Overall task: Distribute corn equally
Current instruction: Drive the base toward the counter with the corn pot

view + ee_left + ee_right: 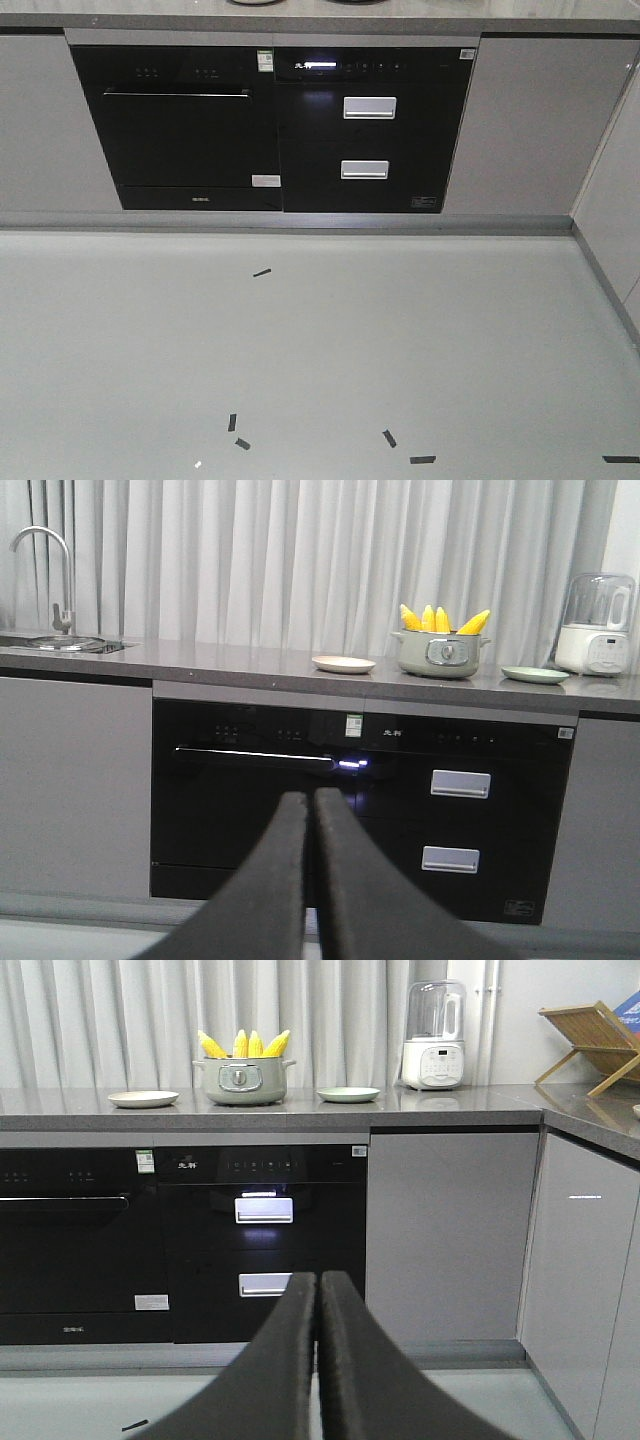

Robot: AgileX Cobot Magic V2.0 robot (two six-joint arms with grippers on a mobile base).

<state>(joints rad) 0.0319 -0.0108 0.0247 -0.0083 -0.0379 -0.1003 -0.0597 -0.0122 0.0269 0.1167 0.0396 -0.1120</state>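
Note:
Several yellow corn cobs [437,619] [244,1043] stand upright in a grey-green pot [439,654] [239,1080] on the dark countertop. A cream plate [343,664] [143,1099] lies to the pot's left and a pale green plate [534,675] [348,1094] to its right. My left gripper [311,798] is shut and empty, low in front of the black oven, far from the counter. My right gripper [318,1280] is also shut with nothing in it, low before the drawer unit. The front view shows only floor and cabinet fronts, no corn and no grippers.
A white blender [596,623] [434,1037] stands right of the green plate. A sink tap [55,570] is at the counter's far left, a wooden rack [594,1047] on the right-hand counter. Black oven [178,130] and drawer unit [372,130] sit below; tape marks [262,272] dot the grey floor.

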